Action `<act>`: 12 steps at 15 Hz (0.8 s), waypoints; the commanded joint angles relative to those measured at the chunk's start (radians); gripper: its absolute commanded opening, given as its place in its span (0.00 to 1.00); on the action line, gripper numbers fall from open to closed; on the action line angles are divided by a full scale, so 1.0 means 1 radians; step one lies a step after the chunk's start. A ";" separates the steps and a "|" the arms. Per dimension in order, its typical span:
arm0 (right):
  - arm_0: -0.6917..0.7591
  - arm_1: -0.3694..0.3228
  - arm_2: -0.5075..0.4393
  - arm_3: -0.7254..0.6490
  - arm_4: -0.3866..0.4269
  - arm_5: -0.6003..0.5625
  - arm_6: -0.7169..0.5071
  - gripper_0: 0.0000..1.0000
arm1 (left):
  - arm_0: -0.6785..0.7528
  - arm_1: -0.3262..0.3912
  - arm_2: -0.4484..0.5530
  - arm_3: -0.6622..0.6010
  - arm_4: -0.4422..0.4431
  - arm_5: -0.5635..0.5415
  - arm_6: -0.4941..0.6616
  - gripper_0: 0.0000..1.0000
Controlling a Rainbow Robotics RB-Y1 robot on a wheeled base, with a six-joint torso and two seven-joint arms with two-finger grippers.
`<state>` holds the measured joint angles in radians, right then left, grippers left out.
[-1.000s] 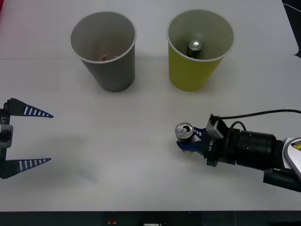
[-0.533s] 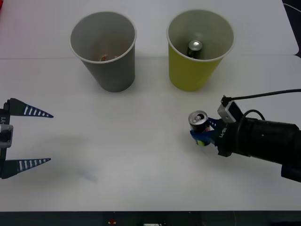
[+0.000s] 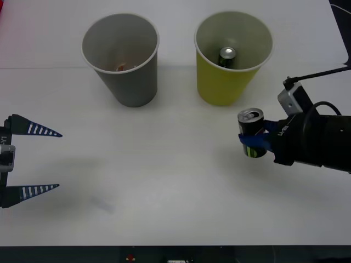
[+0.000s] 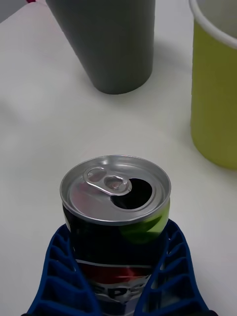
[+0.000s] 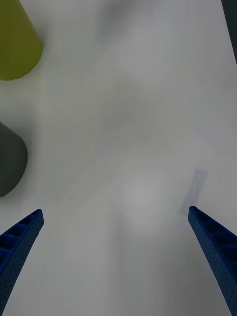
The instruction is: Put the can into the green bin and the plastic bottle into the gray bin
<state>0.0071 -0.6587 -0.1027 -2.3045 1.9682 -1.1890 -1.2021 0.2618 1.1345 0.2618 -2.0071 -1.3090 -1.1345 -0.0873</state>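
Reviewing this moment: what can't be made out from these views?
- Exactly how far the can clears the table: front view looks down; the right gripper hides its base in the right wrist view.
- What lies inside the gray bin: too small.
- Left gripper body: cut off by the front view's edge.

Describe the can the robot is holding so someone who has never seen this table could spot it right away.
On the white table, look near the yellow-green cup on the robot's right; just in front of it the right gripper holds a small black Pepsi can upright. Unlike the second can lying inside that cup, this one is outside it, clamped between blue fingers, its silver top already opened.
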 commanded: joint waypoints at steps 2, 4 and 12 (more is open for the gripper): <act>-0.064 -0.025 -0.081 -0.035 -0.028 -0.084 -0.063 0.00 | 0.000 0.000 0.000 0.000 0.000 0.000 0.000 1.00; -0.119 -0.041 -0.121 -0.033 -0.035 -0.144 -0.063 0.00 | 0.000 0.000 0.000 0.000 0.000 0.000 0.000 1.00; -0.377 -0.154 -0.115 0.082 -0.060 -0.245 -0.067 0.00 | 0.000 0.000 0.000 0.000 0.000 0.000 0.000 1.00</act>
<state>-0.3384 -0.7955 -0.2298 -2.2382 1.9099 -1.4299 -1.2675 0.2618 1.1345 0.2618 -2.0071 -1.3090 -1.1345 -0.0873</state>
